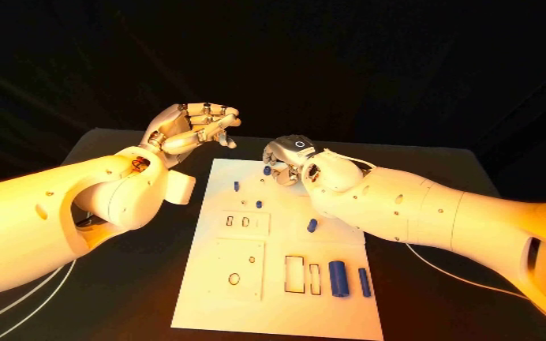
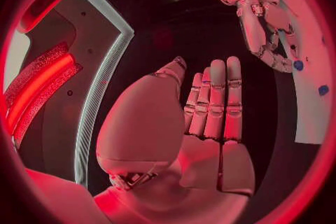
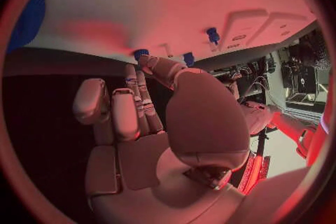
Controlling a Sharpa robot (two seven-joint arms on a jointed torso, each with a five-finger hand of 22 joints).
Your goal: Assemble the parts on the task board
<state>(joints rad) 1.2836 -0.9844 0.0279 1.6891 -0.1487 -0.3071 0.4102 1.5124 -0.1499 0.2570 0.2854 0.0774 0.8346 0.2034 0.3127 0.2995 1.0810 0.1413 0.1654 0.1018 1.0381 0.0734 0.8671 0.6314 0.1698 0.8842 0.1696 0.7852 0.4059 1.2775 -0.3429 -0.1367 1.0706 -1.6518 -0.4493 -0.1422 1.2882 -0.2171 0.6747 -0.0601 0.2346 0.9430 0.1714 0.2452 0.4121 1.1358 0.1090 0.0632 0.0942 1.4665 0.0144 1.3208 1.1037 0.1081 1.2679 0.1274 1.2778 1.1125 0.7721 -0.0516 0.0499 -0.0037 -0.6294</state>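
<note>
Nearest, on the board's [image 1: 216, 309] near right: two long blue parts, a thick one [image 1: 338, 278] and a slim one [image 1: 364, 282], side by side just right of two tall slots [image 1: 304, 275].

Right hand [image 1: 290, 161]: fingers [image 3: 134, 89] pointed down at the board's far edge, tips right at a small part [image 1: 267, 170], touching it or just short. Cannot tell whether pinched or merely reached for; nothing plainly lifted. Arm in from the right, low over the board's far right corner.

Left hand [image 1: 193, 129]: fingers [image 2: 213, 101] loosely apart, palm up, grasping nothing. Raised beyond the board's far left corner, well apart from every part.

Step in hand, by judgement: fetching the far small part with the right hand. No part seen seated in an opening, so early in the task. Next move likely calls for a sure pinch on that part, a clean lift clear of its neighbours, then a carry nearer to a matching opening. Which opening fits, not clear from here. Left hand free to steady the board if needed.

Count:
- One board, on the black table [image 1: 125, 286].
- Six blue parts, as best made out: three small at the far end, one mid-board on the right [image 1: 312, 225], two long at the near right.
- Four rectangular slots: two tall, two small [image 1: 237, 220].
- Two round holes [image 1: 233, 279].
- Two hands.
</note>
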